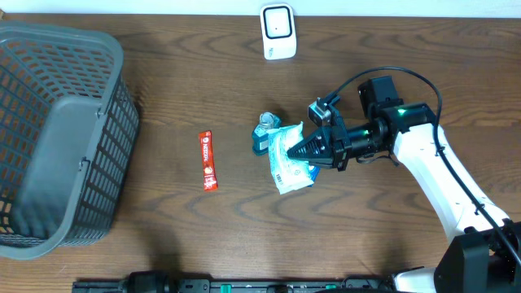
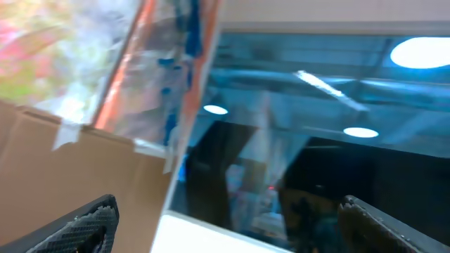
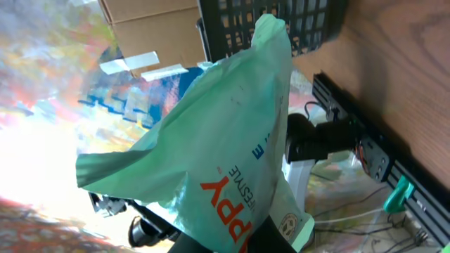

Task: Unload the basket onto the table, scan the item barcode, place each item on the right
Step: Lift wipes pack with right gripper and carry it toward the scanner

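Observation:
My right gripper [image 1: 303,149] hangs over the middle of the table, shut on a mint-green and white packet [image 1: 289,159]. In the right wrist view the packet [image 3: 218,140] fills the centre, lifted off the table, with red lettering on it and my right gripper [image 3: 239,242] pinching its lower end. No barcode shows on the faces in view. A white scanner [image 1: 278,32] stands at the far edge of the table. My left gripper [image 2: 228,207] is open with nothing between its fingers, aimed up at the room; it is outside the overhead view.
A grey mesh basket [image 1: 57,130] fills the left side of the table. A red sachet [image 1: 209,160] lies left of centre. A teal and white item [image 1: 264,134] rests beside the held packet. The right arm [image 1: 440,171] reaches in from the lower right.

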`<state>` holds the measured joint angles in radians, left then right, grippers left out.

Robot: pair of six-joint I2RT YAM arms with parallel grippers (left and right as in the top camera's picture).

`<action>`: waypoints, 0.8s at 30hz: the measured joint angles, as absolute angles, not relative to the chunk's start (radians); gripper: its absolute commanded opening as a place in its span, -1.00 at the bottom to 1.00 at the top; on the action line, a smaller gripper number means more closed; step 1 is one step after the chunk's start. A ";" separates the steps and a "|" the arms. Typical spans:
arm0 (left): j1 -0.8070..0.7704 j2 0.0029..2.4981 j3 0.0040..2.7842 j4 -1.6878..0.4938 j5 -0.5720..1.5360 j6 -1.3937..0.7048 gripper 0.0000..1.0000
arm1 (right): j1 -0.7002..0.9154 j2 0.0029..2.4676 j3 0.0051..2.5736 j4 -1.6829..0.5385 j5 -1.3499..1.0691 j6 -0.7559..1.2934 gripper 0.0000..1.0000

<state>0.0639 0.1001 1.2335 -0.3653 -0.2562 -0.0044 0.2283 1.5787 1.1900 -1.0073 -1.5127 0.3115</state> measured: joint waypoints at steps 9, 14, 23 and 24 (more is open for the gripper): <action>0.064 0.010 1.199 -0.369 -0.125 -0.004 0.97 | 0.228 1.579 1.190 -0.907 -1.517 0.354 -0.98; 0.064 0.008 1.161 -0.334 -0.028 -0.004 0.97 | 0.228 1.579 1.190 -0.895 -1.518 0.448 -0.98; 0.064 0.008 1.085 -0.174 0.093 -0.008 0.97 | 0.192 1.579 1.185 -0.451 -1.526 0.587 -0.97; 0.064 0.008 1.082 -0.167 0.107 -0.008 0.97 | 0.186 1.579 1.183 -0.350 -1.527 0.625 -0.97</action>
<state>0.0639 0.0082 1.0817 -0.1665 0.1074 -0.0082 0.1856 1.5795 1.1831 -0.3496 -1.5272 0.6254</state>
